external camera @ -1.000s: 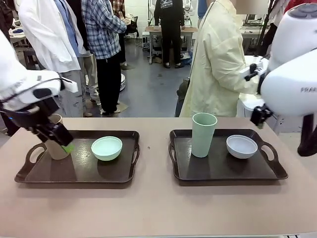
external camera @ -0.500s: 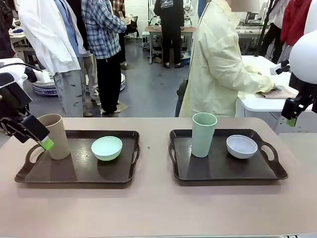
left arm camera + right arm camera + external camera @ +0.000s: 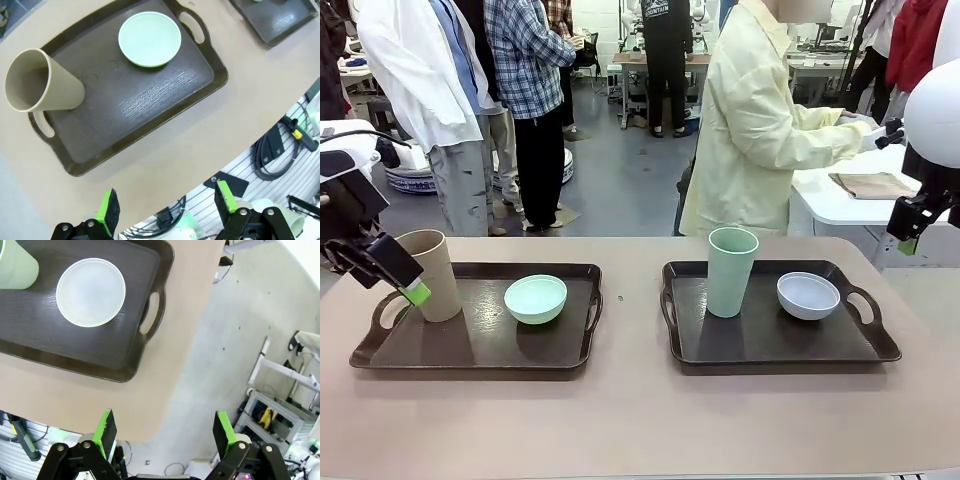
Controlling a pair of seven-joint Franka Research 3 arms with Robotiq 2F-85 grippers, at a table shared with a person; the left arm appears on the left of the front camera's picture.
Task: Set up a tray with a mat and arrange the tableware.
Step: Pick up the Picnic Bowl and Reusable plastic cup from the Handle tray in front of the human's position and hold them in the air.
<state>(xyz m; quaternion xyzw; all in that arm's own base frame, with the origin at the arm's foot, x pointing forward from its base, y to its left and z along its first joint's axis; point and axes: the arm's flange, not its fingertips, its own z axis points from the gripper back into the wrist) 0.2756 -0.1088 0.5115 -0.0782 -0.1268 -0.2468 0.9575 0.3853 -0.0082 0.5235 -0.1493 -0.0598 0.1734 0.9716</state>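
tabletop (image 3: 640,425): bare along the near edge, with two dark trays set side by side farther in.
left tray (image 3: 470,350): tan tumbler (image 3: 436,268) upright by the left handle, mint bowl (image 3: 535,298) to its right; no mat under them.
right tray (image 3: 760,345): green tumbler (image 3: 731,270) at left, white bowl (image 3: 808,295) at right, the same layout.
left tool (image 3: 165,190): jaws wide apart and empty, hanging off that tray's left end, close by the tan tumbler.
right tool (image 3: 164,414): wide and empty, raised past the tabletop's right end, probably to keep clear.
person (image 3: 750,130): at the far side, turned to a white side table (image 3: 815,210).
cloth (image 3: 872,184): folded and tan, lying there; likely the mat, not yet on a tray.
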